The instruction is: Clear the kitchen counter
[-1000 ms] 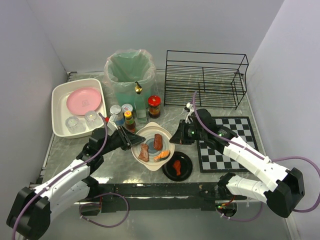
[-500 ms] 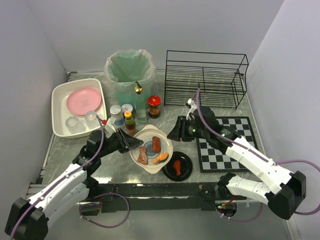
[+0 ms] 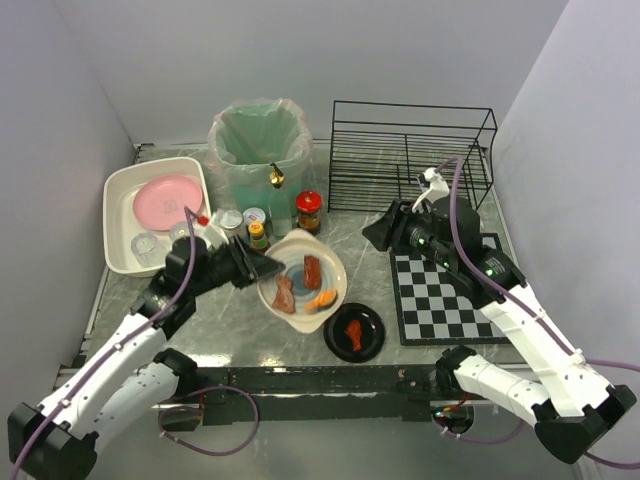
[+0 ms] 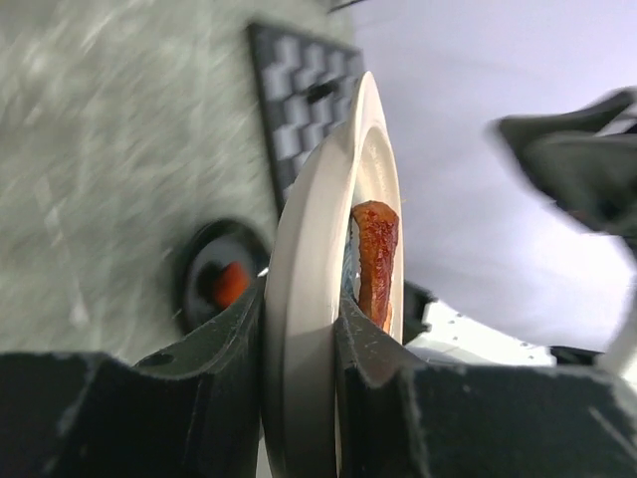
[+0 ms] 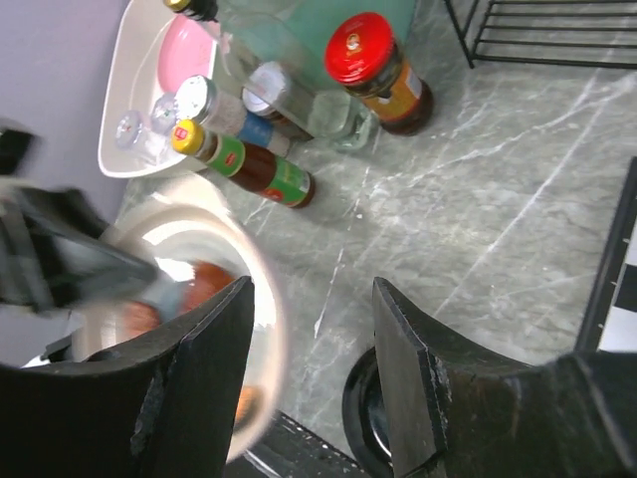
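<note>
My left gripper (image 3: 262, 268) is shut on the left rim of a cream plate (image 3: 325, 262) that carries pieces of meat (image 3: 314, 272) and sits above the kitchen counter (image 3: 250, 340). In the left wrist view the plate's rim (image 4: 299, 249) stands edge-on, pinched between both jaws of the gripper (image 4: 304, 299), with the meat (image 4: 376, 249) behind it. My right gripper (image 3: 380, 232) hangs open and holds nothing, to the right of the plate and in front of the rack. The right wrist view has the gripper (image 5: 311, 289) over bare counter (image 5: 478, 219), with the blurred plate (image 5: 264, 309) at its left finger.
A small black plate (image 3: 354, 332) with a drumstick lies near the front rail. Sauce bottles (image 3: 258, 236) and a red-lidded jar (image 3: 309, 212) stand before the green-lined bin (image 3: 258, 150). The white tub (image 3: 120, 215) sits left, the wire rack (image 3: 410, 155) at the back right, and the checkered mat (image 3: 445, 295) on the right.
My right gripper has let go of the plate's right rim, opened, and drawn back up and right toward the rack. My left gripper has carried the plate slightly back.
</note>
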`<state>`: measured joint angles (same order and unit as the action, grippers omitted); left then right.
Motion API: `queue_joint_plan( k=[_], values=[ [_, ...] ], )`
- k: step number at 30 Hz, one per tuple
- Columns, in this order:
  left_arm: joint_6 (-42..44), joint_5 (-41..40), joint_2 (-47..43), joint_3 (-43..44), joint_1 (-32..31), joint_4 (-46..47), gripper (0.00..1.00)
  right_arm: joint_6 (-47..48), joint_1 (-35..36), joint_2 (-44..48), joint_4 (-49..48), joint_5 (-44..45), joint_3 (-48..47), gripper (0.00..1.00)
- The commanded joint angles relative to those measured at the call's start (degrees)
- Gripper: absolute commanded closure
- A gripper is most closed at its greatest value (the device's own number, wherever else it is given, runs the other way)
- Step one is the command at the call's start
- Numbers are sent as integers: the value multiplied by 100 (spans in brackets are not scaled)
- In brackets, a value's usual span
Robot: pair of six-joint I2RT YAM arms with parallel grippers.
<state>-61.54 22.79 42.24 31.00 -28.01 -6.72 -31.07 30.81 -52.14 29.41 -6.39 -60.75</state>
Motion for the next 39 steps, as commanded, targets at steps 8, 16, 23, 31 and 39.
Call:
queue_joint_plan(
  k=[8, 16, 23, 31, 39],
  values=[
    [283, 726, 1434, 3322, 488, 469, 99, 136, -391, 468, 285, 24, 327, 42],
    [-525, 1816, 2928, 4720, 1815, 1496, 99, 92, -541, 635, 337, -169, 573, 41],
    [-1729, 2450, 4484, 5670, 2493, 2666, 99, -66, -628, 635, 232, -468, 898, 42],
    [-2661, 2538, 6207, 7146, 3012, 3528, 99, -136, -681, 565, 109, -600, 1197, 42],
    [-2073, 2195, 7148, 8360, 3240, 2782, 99, 4, -769, 407, 118, -538, 1250, 42]
  ],
)
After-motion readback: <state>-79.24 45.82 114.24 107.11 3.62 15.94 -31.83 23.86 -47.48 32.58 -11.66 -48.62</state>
